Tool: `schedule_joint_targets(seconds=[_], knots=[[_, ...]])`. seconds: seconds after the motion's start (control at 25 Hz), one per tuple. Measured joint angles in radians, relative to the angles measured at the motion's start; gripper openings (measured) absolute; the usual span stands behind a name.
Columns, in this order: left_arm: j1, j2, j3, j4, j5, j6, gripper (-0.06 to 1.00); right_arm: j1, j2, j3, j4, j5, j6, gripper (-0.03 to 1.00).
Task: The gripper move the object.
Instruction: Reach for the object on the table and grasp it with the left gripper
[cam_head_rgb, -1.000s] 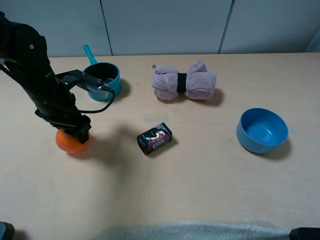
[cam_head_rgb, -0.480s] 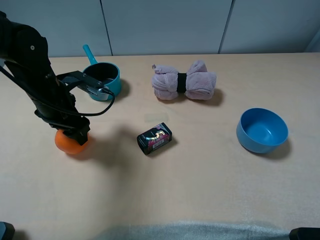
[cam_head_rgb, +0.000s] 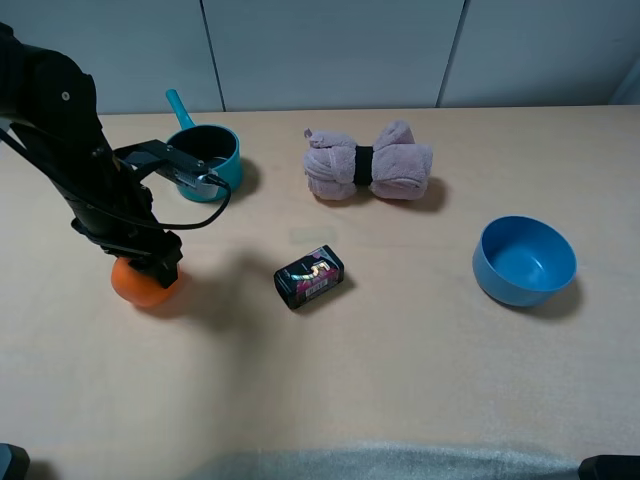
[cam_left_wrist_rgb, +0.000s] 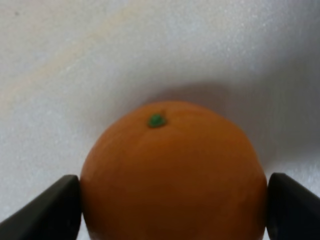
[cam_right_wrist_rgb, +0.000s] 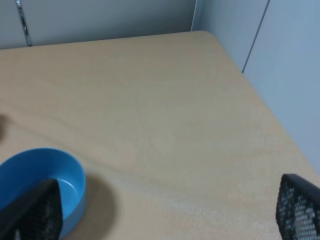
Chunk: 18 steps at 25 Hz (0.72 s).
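High camera overlooks the table (cam_head_rgb: 400, 400); wrist cameras closely frame orange ball (cam_left_wrist_rgb: 172, 170) and blue bowl (cam_right_wrist_rgb: 70, 190).

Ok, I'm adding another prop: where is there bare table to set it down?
The whole near strip in front of the black box and blue bowl is bare, as is the gap between them. Crowded around the orange, hand and teal pot.

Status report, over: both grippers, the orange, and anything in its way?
Left gripper closed on the orange, gripped at both sides. Right gripper open, empty, by the blue bowl. Black box nearest, apart from the orange.
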Motion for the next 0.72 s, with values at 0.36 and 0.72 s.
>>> schedule_joint_targets(seconds=[0.36, 0.72], knots=[[0.0, 0.0, 0.0, -0.004, -0.004, -0.001, 0.8, 0.0, 0.0, 0.0, 0.0, 0.0, 0.0, 0.65], [0.0, 0.001, 0.0, -0.004, -0.006, -0.002, 0.8, 0.0, 0.0, 0.0, 0.0, 0.0, 0.0, 0.65]])
